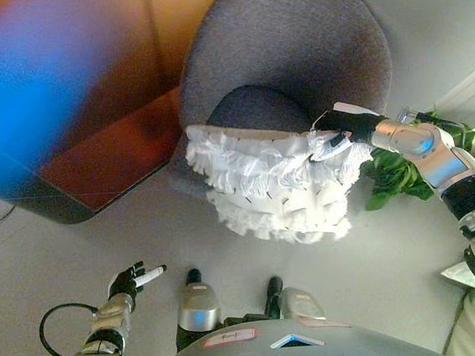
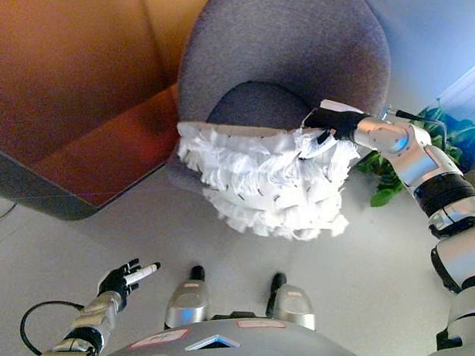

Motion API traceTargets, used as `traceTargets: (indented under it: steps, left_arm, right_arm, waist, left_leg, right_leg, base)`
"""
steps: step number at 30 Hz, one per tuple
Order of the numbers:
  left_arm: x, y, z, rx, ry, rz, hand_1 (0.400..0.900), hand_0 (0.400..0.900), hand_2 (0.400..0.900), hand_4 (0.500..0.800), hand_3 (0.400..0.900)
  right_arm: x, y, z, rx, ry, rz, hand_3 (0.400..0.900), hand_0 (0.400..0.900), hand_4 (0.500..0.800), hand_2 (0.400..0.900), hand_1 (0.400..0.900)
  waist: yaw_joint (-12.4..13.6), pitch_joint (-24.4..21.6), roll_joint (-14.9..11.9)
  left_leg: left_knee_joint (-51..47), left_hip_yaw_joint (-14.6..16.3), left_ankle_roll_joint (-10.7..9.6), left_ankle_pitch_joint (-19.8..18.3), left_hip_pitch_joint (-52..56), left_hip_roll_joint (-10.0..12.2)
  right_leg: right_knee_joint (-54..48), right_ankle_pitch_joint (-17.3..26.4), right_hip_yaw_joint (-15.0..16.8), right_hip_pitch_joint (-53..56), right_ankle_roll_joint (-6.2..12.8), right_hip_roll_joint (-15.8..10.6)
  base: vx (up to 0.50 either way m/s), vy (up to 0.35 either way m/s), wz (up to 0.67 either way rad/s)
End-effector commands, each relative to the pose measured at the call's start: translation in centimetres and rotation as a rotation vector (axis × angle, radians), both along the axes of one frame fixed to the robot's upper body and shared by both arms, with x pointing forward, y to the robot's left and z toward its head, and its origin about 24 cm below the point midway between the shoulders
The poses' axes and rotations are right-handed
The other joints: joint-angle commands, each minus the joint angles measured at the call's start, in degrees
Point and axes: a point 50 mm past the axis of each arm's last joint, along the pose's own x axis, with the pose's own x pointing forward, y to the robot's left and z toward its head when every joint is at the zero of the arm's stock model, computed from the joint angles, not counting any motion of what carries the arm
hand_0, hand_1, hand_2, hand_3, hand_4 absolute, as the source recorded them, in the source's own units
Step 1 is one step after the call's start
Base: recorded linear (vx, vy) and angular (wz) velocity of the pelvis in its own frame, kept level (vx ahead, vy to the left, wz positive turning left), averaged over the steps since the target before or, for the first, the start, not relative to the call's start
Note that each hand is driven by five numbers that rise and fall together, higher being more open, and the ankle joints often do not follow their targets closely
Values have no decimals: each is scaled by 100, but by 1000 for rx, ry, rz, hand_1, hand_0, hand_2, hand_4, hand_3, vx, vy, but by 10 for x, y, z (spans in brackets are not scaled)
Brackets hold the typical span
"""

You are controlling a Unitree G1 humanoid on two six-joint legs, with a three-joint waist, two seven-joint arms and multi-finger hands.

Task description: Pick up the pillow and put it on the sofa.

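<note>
A white ruffled pillow (image 1: 274,182) hangs at the front edge of a round grey sofa chair (image 1: 286,54), its top edge level with the dark seat cushion (image 1: 254,112). My right hand (image 1: 349,127) reaches in from the right and is shut on the pillow's upper right corner. My left hand (image 1: 132,282) is low at the bottom left, away from the pillow, fingers relaxed and holding nothing.
A brown wooden table or cabinet (image 1: 98,146) stands to the left of the chair. A green leafy plant (image 1: 398,172) sits on the floor right of the chair, beneath my right forearm. Pale grey floor (image 1: 80,244) lies in front.
</note>
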Motion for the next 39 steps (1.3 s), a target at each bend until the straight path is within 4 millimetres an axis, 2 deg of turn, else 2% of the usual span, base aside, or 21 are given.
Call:
traceTargets:
  steps: [1,3,5,8,13,16,18,20,23,24,27,28,30,32,39]
  left_arm:
    - [-4,15,7,63,-19,6,900,900,900,800,900]
    - [-11,20,7,67,-3,19,900,900,900,800,900]
    - [-15,16,3,53,6,21,900,900,900,800,900]
    - [-27,10,-2,39,32,9,900,900,900,800,900]
    - [-44,12,-4,29,44,35,900,900,900,800,900]
    - [-44,15,-3,32,44,23,900,900,900,800,900]
    - [-37,20,2,37,13,-2,900,900,900,800,900]
    - [-31,22,5,43,-10,-10,900,900,900,800,900]
    - [-16,27,12,49,-66,-25,900,900,900,800,900]
    - [-12,28,14,46,-86,-20,900,900,900,800,900]
    - [-8,28,16,37,-118,-7,900,900,900,800,900]
    - [-9,28,15,37,-121,5,900,900,900,800,900]
    - [-9,28,15,39,-128,24,900,900,900,800,900]
    - [-11,30,16,41,-126,32,900,900,900,800,900]
    - [-10,34,19,33,-147,36,900,900,900,800,900]
  right_arm:
    - [24,-23,122,114,-365,-99,400,400,500,400,400]
    - [26,-28,127,117,-362,-112,400,400,500,400,400]
    - [27,-35,132,109,-354,-128,400,400,500,400,400]
    - [28,-48,141,102,-324,-181,400,400,500,400,400]
    - [27,-64,138,136,-231,-256,400,400,500,400,400]
    - [29,-63,138,150,-227,-266,400,400,500,400,400]
    - [33,-65,140,169,-246,-330,400,400,500,400,400]
    - [34,-67,140,161,-254,-366,400,400,500,400,400]
    - [32,-84,147,119,-350,-528,400,400,500,400,400]
    - [29,-94,146,140,-354,-622,900,900,800,900,900]
    - [25,-105,145,172,-348,-727,900,900,800,900,900]
    - [23,-107,145,154,-344,-741,900,900,800,900,900]
    - [21,-112,147,146,-340,-761,900,900,800,900,900]
    - [18,-117,150,130,-335,-780,900,900,800,900,900]
    - [12,-127,150,84,-327,-818,900,900,800,900,900]
  waist:
    - [370,-410,-238]
    - [508,-483,-296]
    - [576,-525,-305]
    - [709,-611,-288]
    - [906,-624,-151]
    - [992,-575,-113]
    - [1233,-334,61]
    - [1318,-227,135]
    - [1449,85,334]
    - [1470,186,421]
    - [1500,382,627]
    - [1497,420,644]
    - [1496,477,735]
    - [1494,507,836]
    - [1395,586,952]
  left_leg:
    - [13,306,266,-47,214,-109]
    - [-147,367,143,120,224,17]
    - [-322,386,76,223,273,88]
    - [-541,327,-12,353,300,73]
    - [-725,128,-127,548,213,48]
    - [-693,55,-163,594,112,64]
    - [-502,-245,-255,708,-274,130]
    - [-444,-346,-292,742,-405,160]
    - [-322,-620,-327,841,-763,194]
    - [-315,-686,-326,879,-854,199]
    - [-302,-822,-314,972,-1071,206]
    - [-335,-825,-340,884,-1017,231]
    - [-308,-859,-334,910,-1064,250]
    - [-250,-888,-303,1021,-1155,266]
    - [-150,-837,-293,1039,-1229,373]
  right_leg:
    - [1097,160,130,-310,3,105]
    - [751,-179,-184,114,-120,204]
    - [600,-326,-223,358,-200,323]
    - [435,-431,-423,607,-258,364]
    - [417,-647,-616,743,-390,454]
    - [486,-723,-707,719,-431,471]
    - [801,-954,-976,537,-593,525]
    - [972,-1063,-1054,427,-655,554]
    - [1372,-1242,-1187,81,-783,563]
    - [1503,-1288,-1213,-35,-806,551]
    - [1795,-1377,-1228,-319,-845,510]
    - [1905,-1549,-1157,-335,-828,513]
    - [2054,-1619,-1140,-417,-859,499]
    - [2146,-1541,-1184,-506,-913,481]
    - [2399,-1651,-1049,-654,-976,508]
  base:
    - [184,-239,20]
    - [175,-225,10]
    - [208,-169,24]
    - [189,-105,31]
    - [139,-88,25]
    - [36,-105,23]
    - [18,-252,51]
    - [-28,-164,29]
    - [-103,-176,38]
    - [-163,-137,33]
    - [-97,-113,25]
    - [12,-116,15]
    - [26,-72,9]
    - [-56,6,5]
    - [-23,-38,-7]
